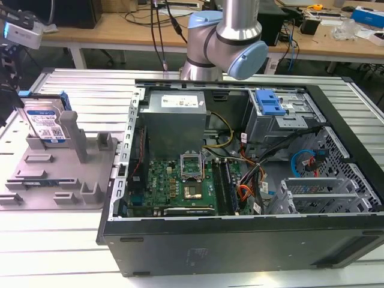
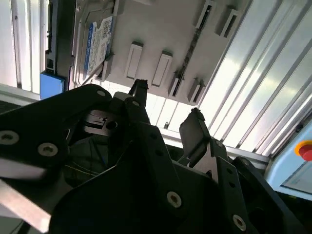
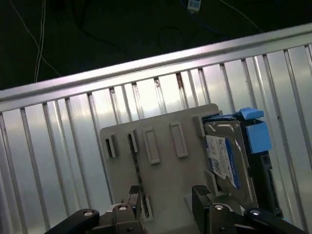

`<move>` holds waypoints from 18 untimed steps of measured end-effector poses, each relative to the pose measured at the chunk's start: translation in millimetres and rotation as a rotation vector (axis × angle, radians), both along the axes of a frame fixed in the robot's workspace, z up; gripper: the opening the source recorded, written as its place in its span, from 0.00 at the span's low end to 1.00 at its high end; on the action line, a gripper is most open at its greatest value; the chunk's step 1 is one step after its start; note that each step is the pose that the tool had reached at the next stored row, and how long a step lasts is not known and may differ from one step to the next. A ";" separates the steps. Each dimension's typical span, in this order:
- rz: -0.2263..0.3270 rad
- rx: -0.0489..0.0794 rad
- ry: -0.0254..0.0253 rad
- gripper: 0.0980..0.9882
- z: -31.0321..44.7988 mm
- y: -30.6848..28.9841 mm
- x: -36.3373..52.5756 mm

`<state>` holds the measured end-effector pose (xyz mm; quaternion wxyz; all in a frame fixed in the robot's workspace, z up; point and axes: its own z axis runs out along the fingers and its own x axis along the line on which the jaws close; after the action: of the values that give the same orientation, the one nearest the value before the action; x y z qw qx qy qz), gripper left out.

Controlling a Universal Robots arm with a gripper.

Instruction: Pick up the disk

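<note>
Ribbed aluminium table (image 1: 54, 240) carries everything in the exterior view, with wooden benches and cables behind it. Flat rectangular silver-metal disk (image 1: 44, 123) with a white-and-blue label and blue side rails stands on edge in the grey plastic holder (image 1: 60, 186) with upright posts, at the exterior view's left, against a tall post. Open black computer case (image 1: 240, 252) sits just beside the holder, and a blue plastic clip (image 1: 269, 103) sits on the drive bay inside it. Silver-and-blue robot arm (image 1: 231, 36) rises behind the case.

Second wrist view: black two-finger gripper (image 2: 168, 107) is spread wide, with nothing between the fingers (image 2: 195, 129). Disk (image 2: 97, 44) rests in the holder (image 2: 161, 24), apart from the fingers.

First wrist view: gripper (image 3: 166, 195) is spread and empty, fingertips in front of the holder (image 3: 161, 165) base. Disk (image 3: 226, 156) sits at one end of the holder, untouched and off to the side of the finger gap.
</note>
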<state>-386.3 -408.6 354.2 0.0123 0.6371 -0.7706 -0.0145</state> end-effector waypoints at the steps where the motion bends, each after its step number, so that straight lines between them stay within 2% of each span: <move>1: 0.026 0.000 0.0000 0.50 -0.2 0.0 0.0; 4: 0.095 0.000 -0.0002 0.50 -0.7 0.0 0.0; 8: 0.154 -0.001 -0.0010 0.50 -1.5 0.0 0.3; 16: 0.156 -0.001 -0.0009 0.50 -1.4 0.0 2.0; 18: 0.154 -0.001 -0.0009 0.50 -1.4 4.6 1.6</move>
<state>-384.7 -404.1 352.8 0.0135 0.6945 -0.7192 -0.0127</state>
